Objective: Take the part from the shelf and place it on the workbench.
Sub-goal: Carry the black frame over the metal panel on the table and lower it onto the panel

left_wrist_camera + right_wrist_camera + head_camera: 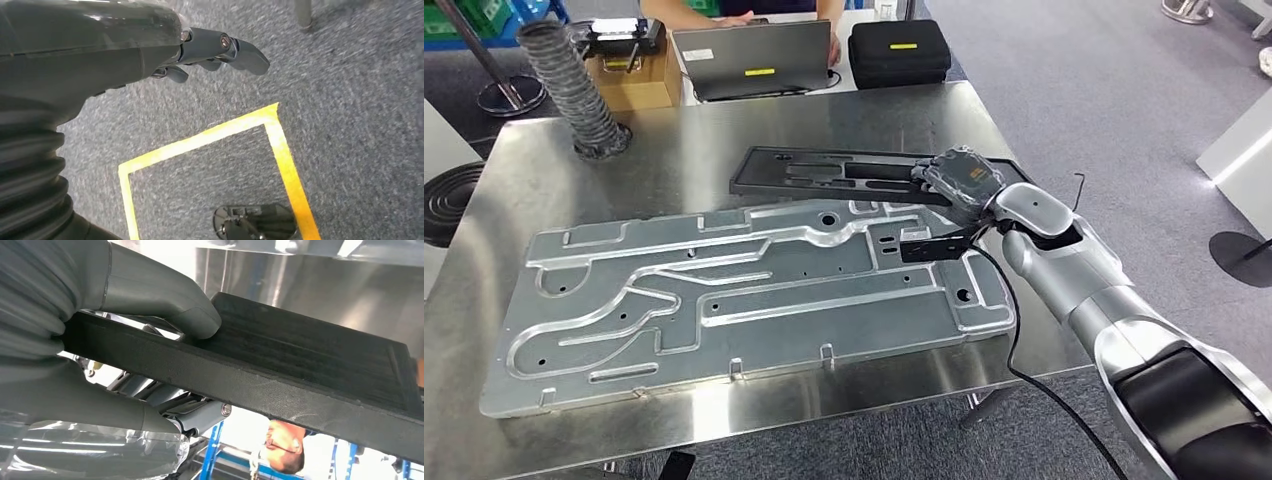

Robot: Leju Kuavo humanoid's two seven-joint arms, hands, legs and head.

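— Where is our black part (pixel 844 175)?
— We hold it over the shiny workbench (pixel 684 165), just past the big silver plate (pixel 744 295). Our right hand (pixel 959 180) grips its near end, thumb (pixel 165 300) pressed on one face, fingers on top.
— And our left hand (pixel 210 47)?
— It hangs over the grey carpet (pixel 350 125) by the yellow tape (pixel 280 145), fingers a bit curled, holding nothing.
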